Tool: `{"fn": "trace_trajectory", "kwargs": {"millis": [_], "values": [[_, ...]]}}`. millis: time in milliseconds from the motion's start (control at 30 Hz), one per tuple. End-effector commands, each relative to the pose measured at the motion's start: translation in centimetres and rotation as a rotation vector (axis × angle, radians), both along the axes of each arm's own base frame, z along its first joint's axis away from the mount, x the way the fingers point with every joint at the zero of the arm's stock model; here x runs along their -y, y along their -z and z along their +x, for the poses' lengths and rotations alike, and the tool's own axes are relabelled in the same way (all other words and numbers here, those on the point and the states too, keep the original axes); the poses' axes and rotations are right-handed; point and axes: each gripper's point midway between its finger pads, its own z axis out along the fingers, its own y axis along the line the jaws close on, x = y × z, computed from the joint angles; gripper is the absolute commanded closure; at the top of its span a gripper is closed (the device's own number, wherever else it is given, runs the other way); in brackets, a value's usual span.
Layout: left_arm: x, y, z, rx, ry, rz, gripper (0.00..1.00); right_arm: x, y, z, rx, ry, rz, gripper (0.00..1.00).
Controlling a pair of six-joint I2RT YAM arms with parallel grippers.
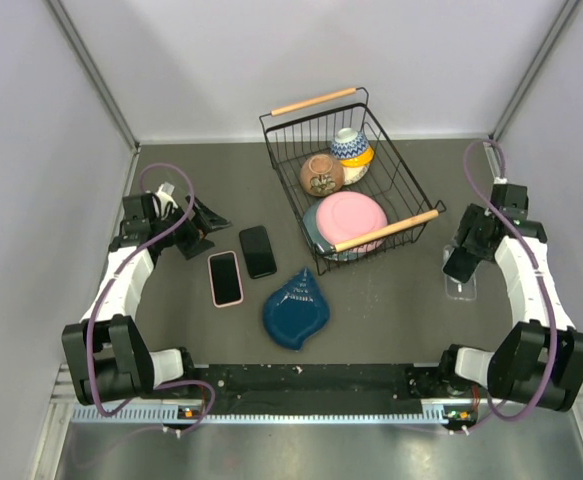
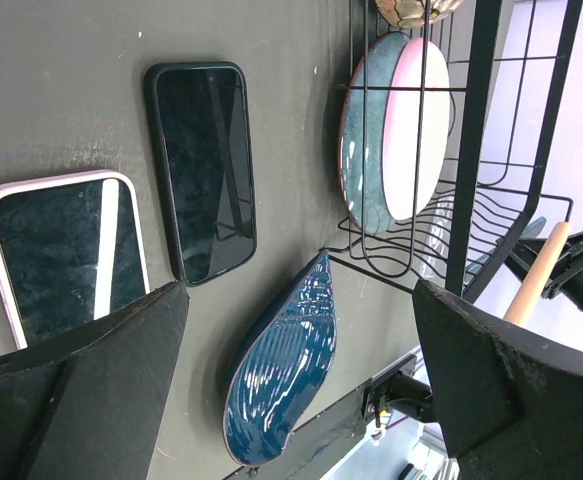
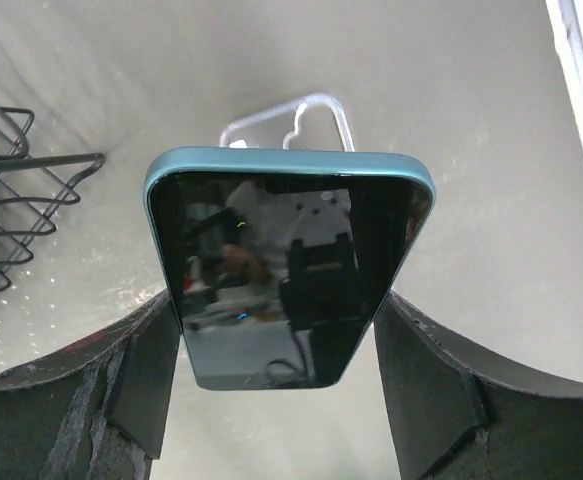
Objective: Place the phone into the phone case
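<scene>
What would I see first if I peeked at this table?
Probably the black wire basket at the back, with a big pink plate and bowls inside. Next, the shiny blue shell-shaped dish up front, and on the right, the right gripper holding a teal phone by a clear case.

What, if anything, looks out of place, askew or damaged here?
Nothing looks spilled or damaged. One oddity: the near handle of the basket lies slantwise over the pink plate inside it. Otherwise the right gripper holds the phone above the clear case, as expected.
</scene>
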Motion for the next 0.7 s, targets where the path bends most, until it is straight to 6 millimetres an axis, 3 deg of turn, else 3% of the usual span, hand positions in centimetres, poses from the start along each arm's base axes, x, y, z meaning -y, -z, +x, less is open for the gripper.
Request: {"fn": "trace_trajectory", "kwargs": {"millis": [0, 133, 167, 367, 667], "values": [[0.3, -1.5, 0.1, 0.074, 0.02, -0.008, 0.01, 1.7, -3.8, 3.9, 0.141, -0.278, -0.173, 0.83], [0.4, -1.4, 0.1, 0.072, 0.024, -0.006, 0.01, 1.9, -2.7, 5.1, 0.131, -0.406, -0.16, 0.84], [0.4, -1.3, 0.1, 0.068, 0.024, -0.007, 0.01, 2.1, -1.7, 5.3, 0.101, -0.411, -0.147, 0.84], [0.4, -1.2, 0.1, 0.065, 0.027, -0.016, 0.01, 3.3, 0.0, 5.7, 0.059, -0.449, -0.14, 0.83], [0.7, -1.3, 0.2, 0.067, 0.033, -0.044, 0.01, 1.9, 2.8, 5.4, 0.057, -0.482, -0.067, 0.73]]}}
